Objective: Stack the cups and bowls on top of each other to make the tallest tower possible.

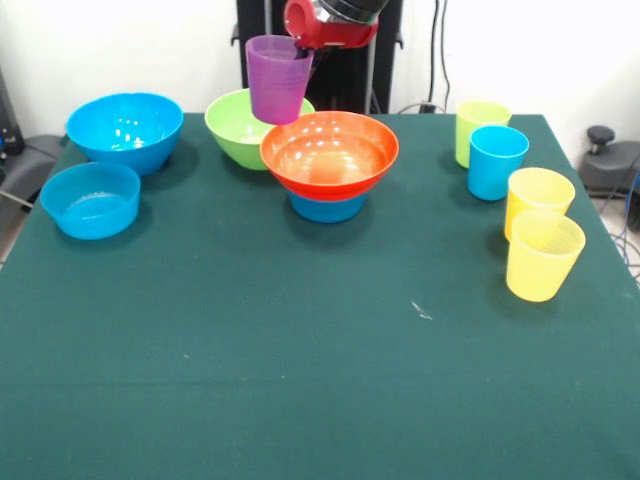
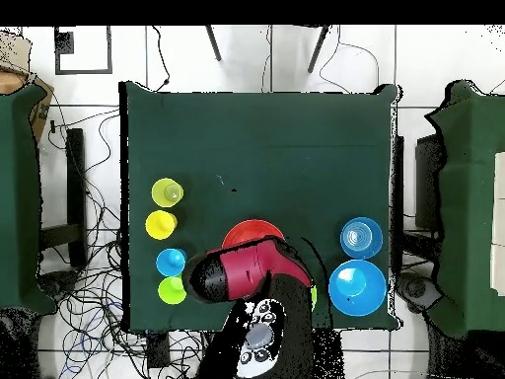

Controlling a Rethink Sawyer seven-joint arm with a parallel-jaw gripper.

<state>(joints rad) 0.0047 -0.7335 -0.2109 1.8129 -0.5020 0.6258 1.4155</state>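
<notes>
The pincer (image 1: 303, 52) is gripping the purple cup (image 1: 277, 80) by its rim, holding it upright in the air above the orange bowl's (image 1: 330, 153) far edge. That bowl is sitting on a small blue bowl (image 1: 328, 208) on the worktop (image 1: 300, 380).

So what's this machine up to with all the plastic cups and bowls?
The robot arm is building a tower. Its end effector holds the purple cup by the rim, in the air behind the orange bowl, which sits on a small blue bowl. Waiting on the table: a green bowl, two more blue bowls on one side, and green, blue and two yellow cups on the other.
</notes>
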